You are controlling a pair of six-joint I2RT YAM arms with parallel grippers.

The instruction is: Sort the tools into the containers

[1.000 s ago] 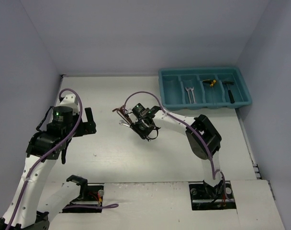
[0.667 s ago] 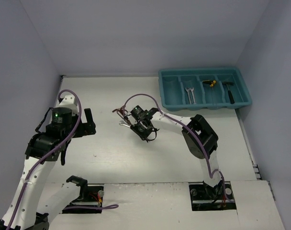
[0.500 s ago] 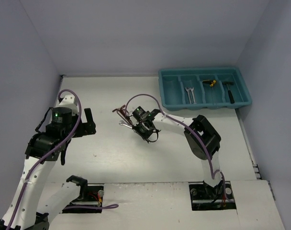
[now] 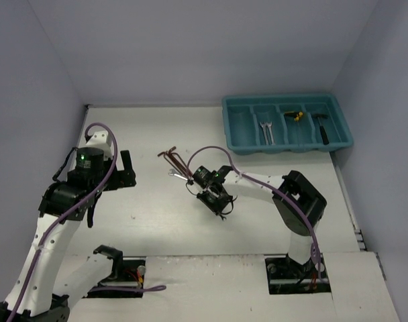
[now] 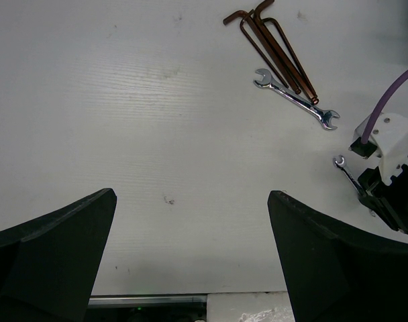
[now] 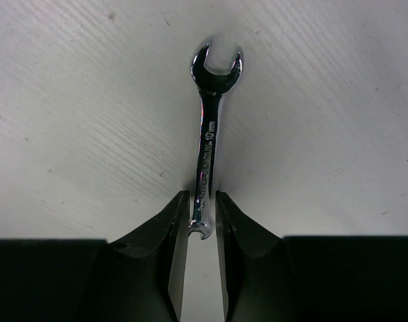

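My right gripper (image 6: 202,198) is shut on the lower end of a small silver wrench (image 6: 209,127), just over the white table. In the top view this gripper (image 4: 216,196) is mid-table. The left wrist view shows it (image 5: 386,201) with the held wrench (image 5: 347,173) sticking out. Another silver wrench (image 4: 180,176) (image 5: 296,99) and reddish hex keys (image 4: 172,157) (image 5: 274,43) lie on the table up-left of it. The teal tray (image 4: 284,99) stands far right. My left gripper (image 4: 125,171) (image 5: 192,194) is open and empty.
The tray holds two silver wrenches (image 4: 265,132) in its second compartment, a yellow-and-black piece (image 4: 296,115) in the third and a black hammer-like tool (image 4: 321,127) in the fourth. Grey walls close the table's left, back and right sides.
My right gripper has moved toward the near right, away from the hex keys and the lying wrench, with the small wrench in it. The left arm has hardly moved.
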